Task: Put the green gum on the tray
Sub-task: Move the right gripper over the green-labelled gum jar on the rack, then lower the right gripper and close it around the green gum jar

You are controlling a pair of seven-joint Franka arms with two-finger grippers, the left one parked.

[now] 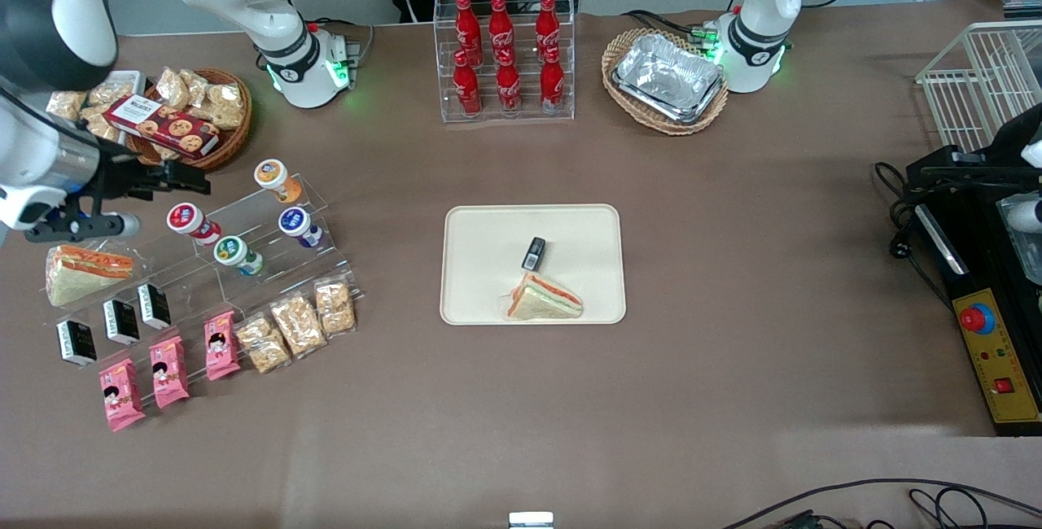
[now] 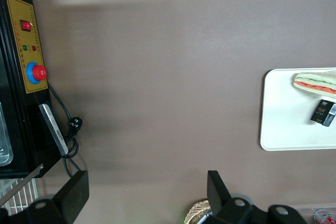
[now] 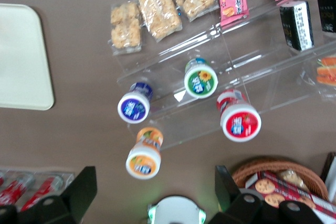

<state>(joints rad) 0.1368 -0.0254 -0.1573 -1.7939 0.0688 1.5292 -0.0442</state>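
Observation:
The green gum (image 1: 232,252), a small white bottle with a green-rimmed lid, lies on a clear acrylic step stand (image 1: 244,268) toward the working arm's end of the table. It also shows in the right wrist view (image 3: 201,78). The cream-beige tray (image 1: 480,285) sits mid-table, with a sandwich (image 1: 545,301) and a small black pack (image 1: 534,252) on it. The tray's edge also shows in both wrist views (image 3: 21,61) (image 2: 283,124). My right gripper (image 1: 151,202) (image 3: 152,187) hangs open and empty, high above the stand, apart from the green gum.
On the stand beside the green gum lie a blue-lidded bottle (image 1: 295,222), an orange-lidded one (image 1: 271,175) and a red-lidded one (image 1: 186,220), with snack packs (image 1: 297,324) nearer the front camera. A cookie basket (image 1: 195,118), cola rack (image 1: 505,57) and foil trays (image 1: 667,77) stand farther off.

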